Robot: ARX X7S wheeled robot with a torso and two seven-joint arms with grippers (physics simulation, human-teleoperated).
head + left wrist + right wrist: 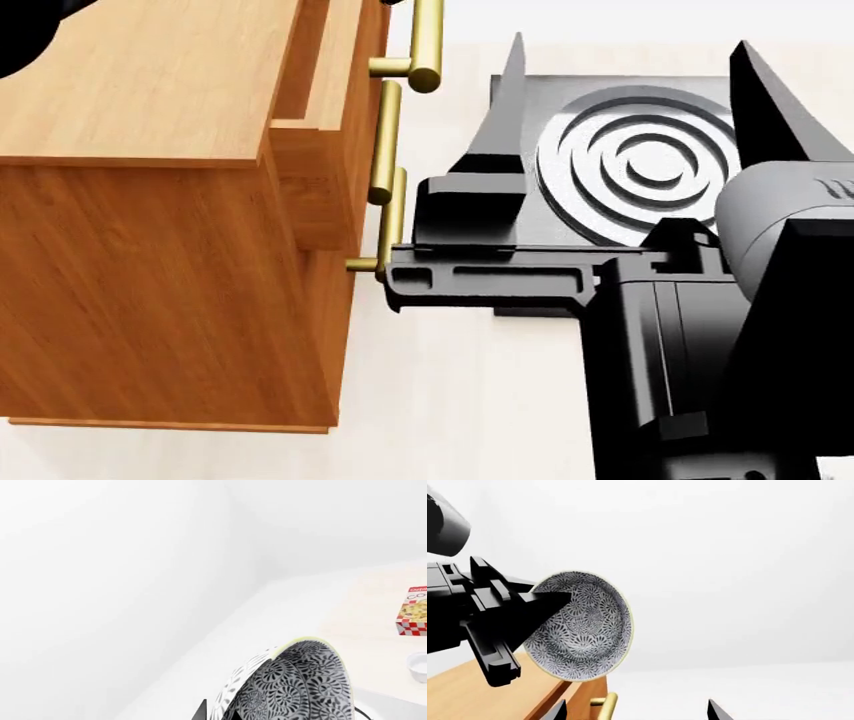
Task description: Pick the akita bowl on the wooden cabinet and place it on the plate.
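The akita bowl [584,625], white with a fine black net pattern, hangs tilted on its side in the air above the wooden cabinet [494,695]. My left gripper [564,600] is shut on its rim, one finger inside and one outside. In the left wrist view the bowl [293,685] fills the lower edge beside the left gripper [219,712]. My right gripper [627,60] is open and empty, in front of the cabinet [147,200]; only its fingertips [714,711] show in the right wrist view. The plate's edge shows behind the bowl in the left wrist view.
A black square stove plate with grey concentric rings [647,160] lies under the right gripper. Brass bar handles [424,45] stick out of the cabinet front next to the right arm. A red-and-white box [413,611] and a small white cup [419,666] stand on the table.
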